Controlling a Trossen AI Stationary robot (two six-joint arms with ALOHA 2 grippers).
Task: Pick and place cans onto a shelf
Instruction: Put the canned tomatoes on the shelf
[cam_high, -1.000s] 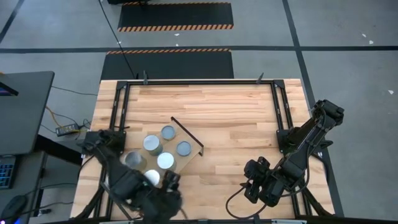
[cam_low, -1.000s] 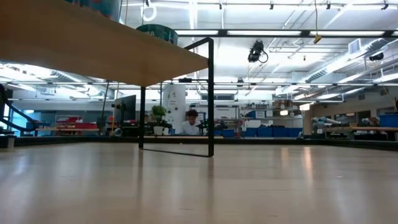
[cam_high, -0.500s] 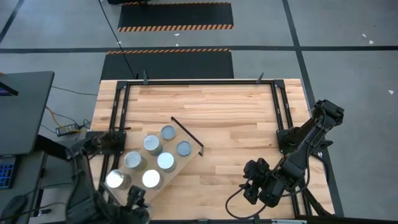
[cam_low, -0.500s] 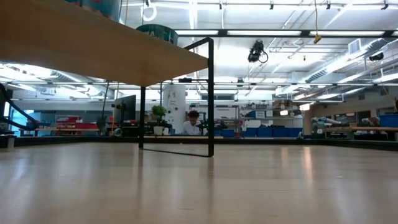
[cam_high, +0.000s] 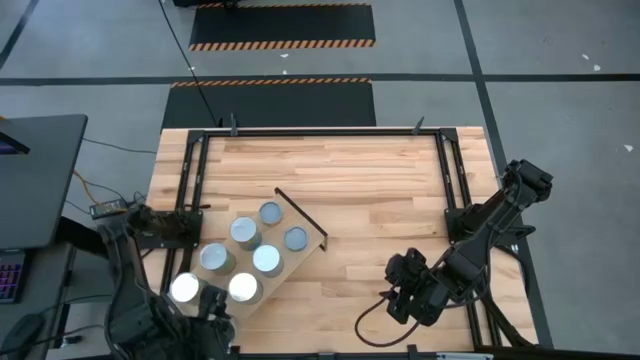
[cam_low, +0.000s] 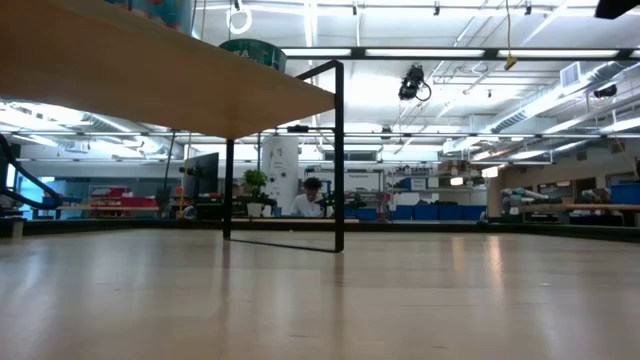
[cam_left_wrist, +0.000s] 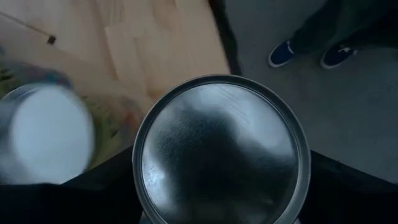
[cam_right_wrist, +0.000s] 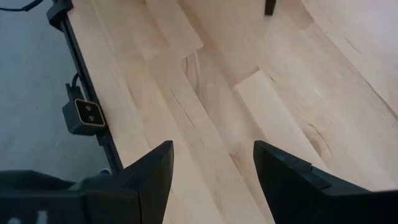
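Seven cans (cam_high: 265, 257) crowd shelf (cam_high: 283, 268), near left; we read no label text. Left gripper (cam_high: 205, 318) clamped on eighth can (cam_left_wrist: 221, 151), partly hidden. Right gripper (cam_right_wrist: 211, 163) apart over tabletop (cam_high: 380, 170).

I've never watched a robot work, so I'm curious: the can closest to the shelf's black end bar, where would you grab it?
Probably by its curved side wall, coming straight down from above. That can stands upright on the shelf, round top up, so the jaws could close across its width. The black frame bar and a neighbouring can sit close by, so a sideways approach looks cramped.
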